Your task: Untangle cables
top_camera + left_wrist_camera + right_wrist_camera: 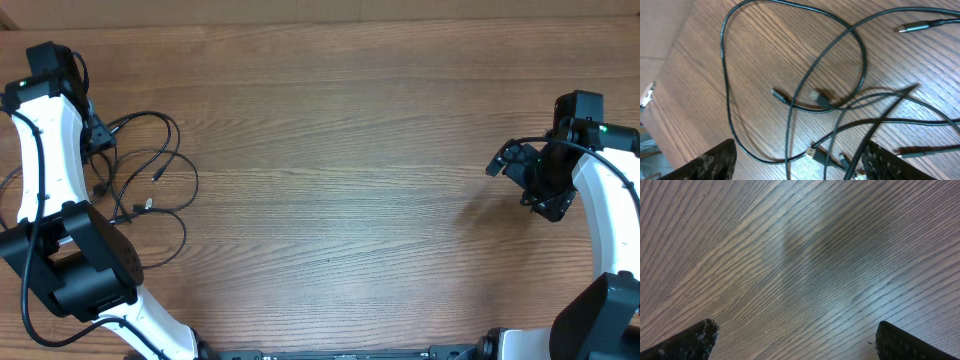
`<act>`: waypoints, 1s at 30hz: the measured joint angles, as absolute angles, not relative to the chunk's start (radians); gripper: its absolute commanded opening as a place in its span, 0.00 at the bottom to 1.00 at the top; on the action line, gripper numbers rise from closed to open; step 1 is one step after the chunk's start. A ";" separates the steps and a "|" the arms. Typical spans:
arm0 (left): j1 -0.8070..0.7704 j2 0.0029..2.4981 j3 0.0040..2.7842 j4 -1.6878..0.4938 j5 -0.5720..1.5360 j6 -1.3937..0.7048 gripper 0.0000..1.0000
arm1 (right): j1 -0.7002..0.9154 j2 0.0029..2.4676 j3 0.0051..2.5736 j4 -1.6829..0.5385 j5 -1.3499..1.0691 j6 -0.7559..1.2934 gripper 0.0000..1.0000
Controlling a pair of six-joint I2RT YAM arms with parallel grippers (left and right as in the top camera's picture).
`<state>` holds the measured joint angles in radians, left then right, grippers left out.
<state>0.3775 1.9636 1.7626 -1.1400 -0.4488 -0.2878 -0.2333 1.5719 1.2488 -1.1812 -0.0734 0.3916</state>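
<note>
Cables [150, 170] are lying in loose, overlapping loops beside the left edge of the worktop [350, 200], toward its far-left corner, with several plug ends pointing into the heap. The left gripper [800, 150] is hovering right over them, its fingers spread wide and gripping nothing. In the wrist view the strands are crossing between the two fingers. The right gripper [512, 160] is hanging near the right edge, well apart from the cords. It too is opened wide and empty, with only bare wood showing beneath it.

Judging from this, the step in hand is letting a cable drop onto the heap. The wisest course is probably closing on a single cord near a free end, such as the silver-tipped plug [912, 26]. Closing at a crossing is risking a pinch on two or three cords together. The pull should be going slowly toward the open middle of the worktop, so the loops are sliding off instead of tightening into a knot.
</note>
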 measured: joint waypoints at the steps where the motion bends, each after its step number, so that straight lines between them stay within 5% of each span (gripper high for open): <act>1: 0.377 1.964 1.763 -1.139 -0.440 -0.289 0.91 | -0.233 1.572 1.249 -1.181 -0.073 0.392 1.00; 7: 0.377 1.964 1.763 -1.068 -0.258 -0.234 0.95 | -0.233 1.572 1.249 -1.182 -0.073 0.392 1.00; 16: 0.336 1.964 1.763 -0.998 0.416 0.009 1.00 | -0.233 1.572 1.249 -1.182 -0.073 0.392 1.00; 19: 0.287 1.964 1.763 -1.030 0.445 0.033 1.00 | -0.233 1.572 1.249 -1.182 -0.074 0.392 1.00; 24: 0.186 1.964 1.763 -1.130 0.432 0.049 0.85 | -0.233 1.572 1.249 -1.182 -0.074 0.392 1.00; 30: 0.084 1.964 1.763 -1.288 0.344 0.041 0.87 | -0.227 1.572 1.249 -1.192 -0.097 0.376 1.00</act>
